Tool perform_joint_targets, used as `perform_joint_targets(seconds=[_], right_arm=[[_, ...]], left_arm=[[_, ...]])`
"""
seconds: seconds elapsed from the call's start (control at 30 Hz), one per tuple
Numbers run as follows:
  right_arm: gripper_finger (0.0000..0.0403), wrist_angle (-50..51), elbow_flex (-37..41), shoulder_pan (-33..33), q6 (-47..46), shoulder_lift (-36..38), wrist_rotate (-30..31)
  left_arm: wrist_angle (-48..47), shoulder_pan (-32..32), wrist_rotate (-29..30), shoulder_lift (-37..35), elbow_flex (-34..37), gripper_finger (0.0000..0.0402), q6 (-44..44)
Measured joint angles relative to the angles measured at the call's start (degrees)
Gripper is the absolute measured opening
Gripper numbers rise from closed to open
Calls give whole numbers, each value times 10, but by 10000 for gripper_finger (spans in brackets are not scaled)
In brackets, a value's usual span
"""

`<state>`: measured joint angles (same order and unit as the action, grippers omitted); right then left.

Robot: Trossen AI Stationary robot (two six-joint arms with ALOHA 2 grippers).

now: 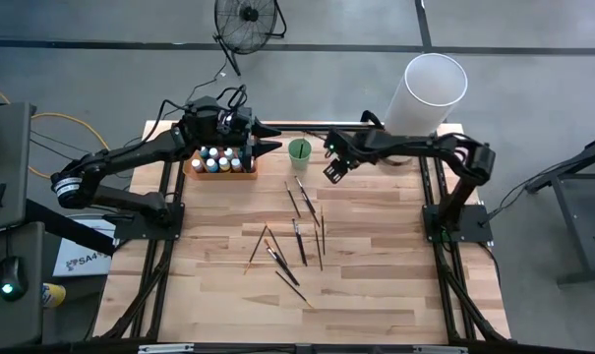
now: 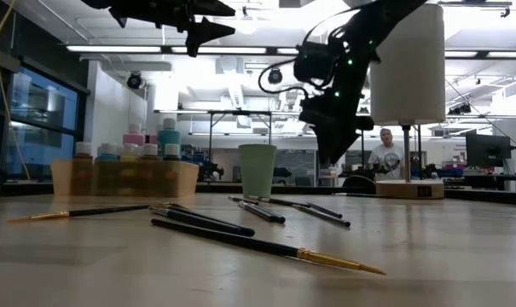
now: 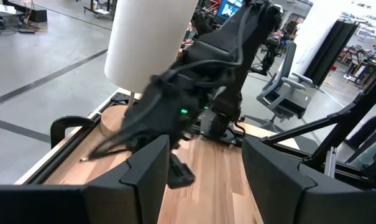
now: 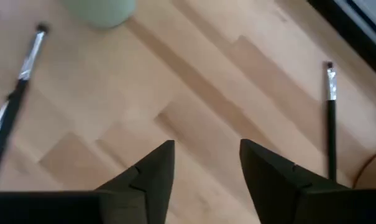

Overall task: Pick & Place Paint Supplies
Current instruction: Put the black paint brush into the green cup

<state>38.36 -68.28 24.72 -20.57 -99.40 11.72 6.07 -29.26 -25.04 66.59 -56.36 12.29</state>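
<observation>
Wooden table (image 1: pixel 376 295) fills the centre of the high view, with a white cylinder (image 1: pixel 427 93) standing at its upper right edge. The orange tray (image 1: pixel 219 169), at upper centre-left, holds the small paint bottles (image 1: pixel 218 158) with pale caps; in the low view a pink bottle (image 2: pixel 135 136) and a blue bottle (image 2: pixel 169 136) rise above them at left, the tray's translucent wall blurring their lower halves. The green cup (image 1: pixel 299 150) stands just right of the tray; its contents cannot be made out. The dark-handled brushes (image 1: pixel 295 236) lie scattered loose at the table's centre. The left gripper (image 1: pixel 267 139) hangs above the tray's right end, partly covering it, fingers apart and empty. The right gripper (image 1: pixel 333 168), right of the cup, is raised off the wood, fingers parted and holding nothing.
</observation>
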Motion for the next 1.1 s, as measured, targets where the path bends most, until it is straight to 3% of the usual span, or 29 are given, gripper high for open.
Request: perform_joint_targets(seconds=[0.3,0.63,0.97,1.1], right_arm=[[191,1,0,71,27,-40,-44],[188,-6,0,100,40,-84,-60],[188,-3,0,103,93,-84,24],[188,-8,0,120,102,-84,27]], left_arm=[[-2,0,0,0,0,200,3],[-2,0,0,0,0,200,13],[-2,0,0,0,0,200,15],[-2,0,0,0,1,200,15]])
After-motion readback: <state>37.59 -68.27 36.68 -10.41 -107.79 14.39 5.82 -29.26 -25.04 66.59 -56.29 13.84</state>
